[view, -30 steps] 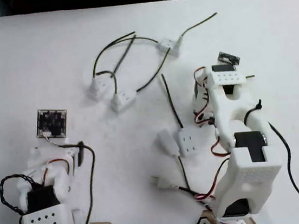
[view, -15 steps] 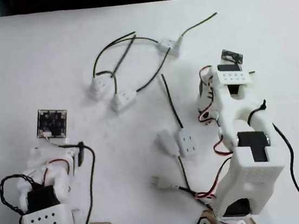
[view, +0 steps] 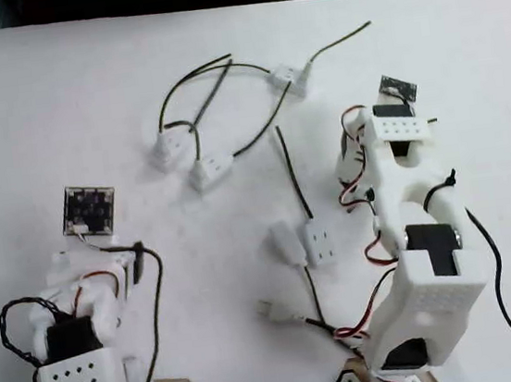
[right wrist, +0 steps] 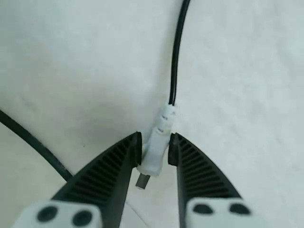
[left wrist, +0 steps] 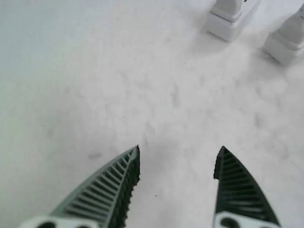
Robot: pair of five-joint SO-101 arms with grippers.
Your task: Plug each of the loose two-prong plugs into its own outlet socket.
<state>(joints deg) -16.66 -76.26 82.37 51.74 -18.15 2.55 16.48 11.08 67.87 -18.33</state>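
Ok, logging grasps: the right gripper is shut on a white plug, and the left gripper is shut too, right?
No: the left gripper is open, holding nothing, as the left wrist view shows. The right gripper is shut on the white plug.

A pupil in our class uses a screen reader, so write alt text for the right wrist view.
The right gripper is shut on a white two-prong plug, whose metal end faces the camera. The plug's black cord runs away across the white table, and a second black cable crosses one corner.
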